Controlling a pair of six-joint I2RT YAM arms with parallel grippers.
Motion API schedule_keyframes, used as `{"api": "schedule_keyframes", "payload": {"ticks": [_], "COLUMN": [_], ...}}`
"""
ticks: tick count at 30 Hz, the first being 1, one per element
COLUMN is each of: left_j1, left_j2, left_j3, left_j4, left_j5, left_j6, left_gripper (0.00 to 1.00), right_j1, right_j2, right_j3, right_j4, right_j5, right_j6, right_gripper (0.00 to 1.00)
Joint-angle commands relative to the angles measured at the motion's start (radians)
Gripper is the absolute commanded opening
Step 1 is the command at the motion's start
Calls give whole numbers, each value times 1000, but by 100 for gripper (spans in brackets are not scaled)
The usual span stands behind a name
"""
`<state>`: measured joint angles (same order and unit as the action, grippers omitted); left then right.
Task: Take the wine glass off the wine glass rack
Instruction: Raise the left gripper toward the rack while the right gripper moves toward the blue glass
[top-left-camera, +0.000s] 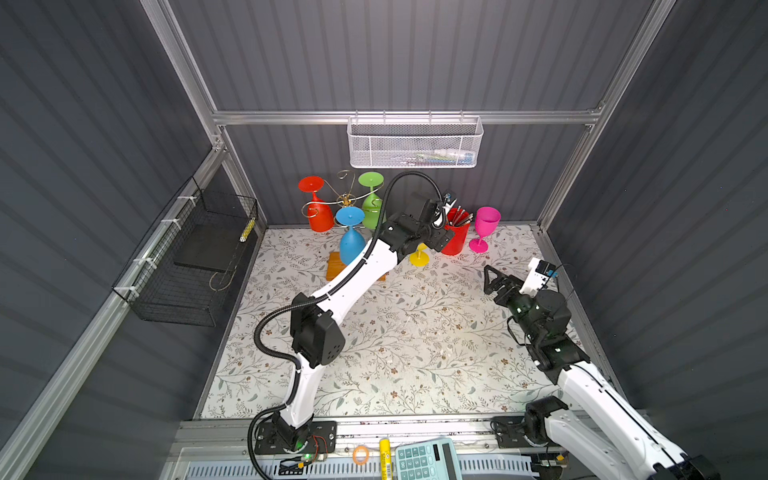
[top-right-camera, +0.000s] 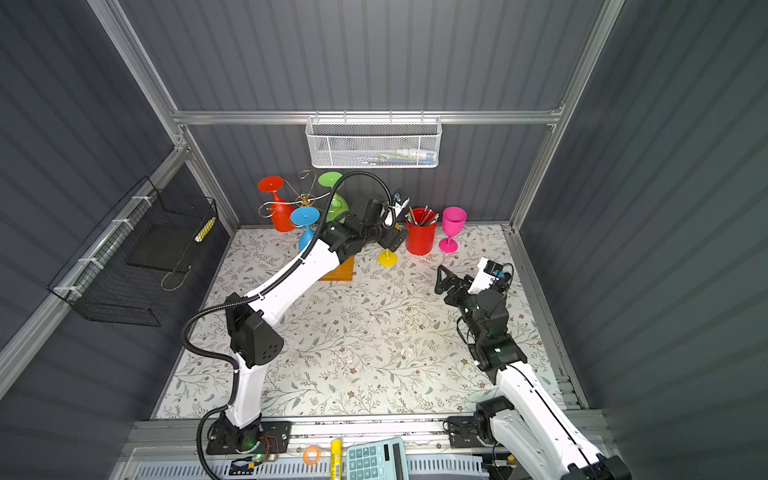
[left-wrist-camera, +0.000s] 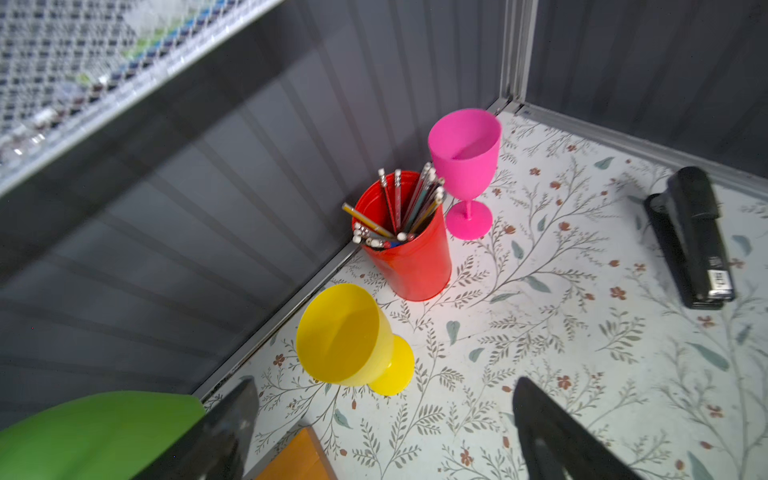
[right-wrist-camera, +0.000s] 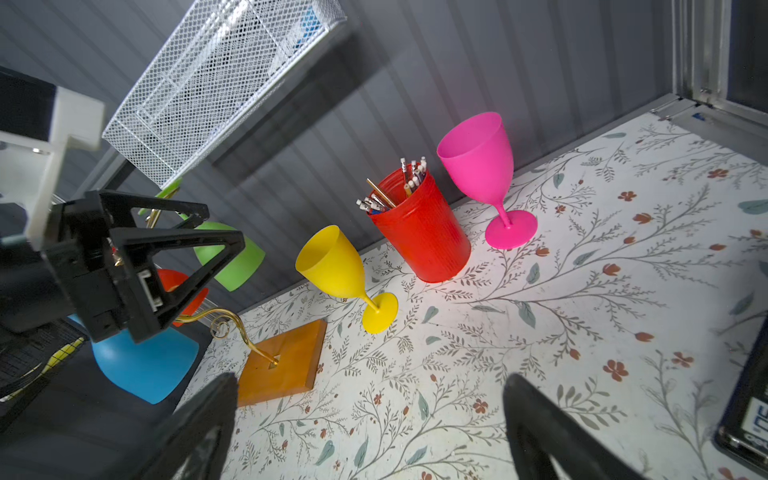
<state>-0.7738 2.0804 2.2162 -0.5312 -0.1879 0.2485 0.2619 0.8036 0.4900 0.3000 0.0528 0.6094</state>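
The wine glass rack (top-left-camera: 346, 200) is a gold wire stand on an orange wooden base (right-wrist-camera: 282, 361) at the back left. Red (top-left-camera: 320, 214), green (top-left-camera: 371, 199) and blue (top-left-camera: 351, 243) wine glasses hang on it upside down. A yellow wine glass (left-wrist-camera: 345, 336) stands upright on the table right of the base; in both top views only its foot (top-left-camera: 419, 258) shows. My left gripper (left-wrist-camera: 386, 399) hovers above and in front of it, open, touching nothing. My right gripper (top-left-camera: 487, 280) is open and empty over the table's right side.
A red cup of pencils (top-left-camera: 455, 239) and an upright pink glass (top-left-camera: 484, 228) stand by the back wall. A black stapler (left-wrist-camera: 690, 241) lies to the right. A white mesh basket (top-left-camera: 415, 143) hangs on the back wall, a black wire basket (top-left-camera: 195, 257) on the left wall.
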Motion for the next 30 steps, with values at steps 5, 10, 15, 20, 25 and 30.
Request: {"api": "schedule_keyframes", "payload": {"ticks": [5,10,15,20,25,30], "left_j1": [-47,-47,-9,88,197,329], "left_j2": [-109,-162,-207,-287,-363,-476], "left_j3": [52,118,178,150,116,-12], "left_j4": [-98,-184,-277,-341,-456,-501], "left_j5": [-11,-76,-147,-177,-158,-46], "left_j6": [-84,-138,-185,-305,-458,-606], "left_gripper": [100,100,100,100,95,88], "right_j1": [10,53,148,249,329,388], "right_j2": [-43,2,113,259,395,474], "right_j3": [54,124,229,377,526,612], "right_j4": [-63,-96,-107,-122,-162,-196], "right_j5": [10,4,11,-38,-91,-109], "right_j6": [28,51,66,97,72,20], "right_gripper": [98,97,96,93,91,91]}}
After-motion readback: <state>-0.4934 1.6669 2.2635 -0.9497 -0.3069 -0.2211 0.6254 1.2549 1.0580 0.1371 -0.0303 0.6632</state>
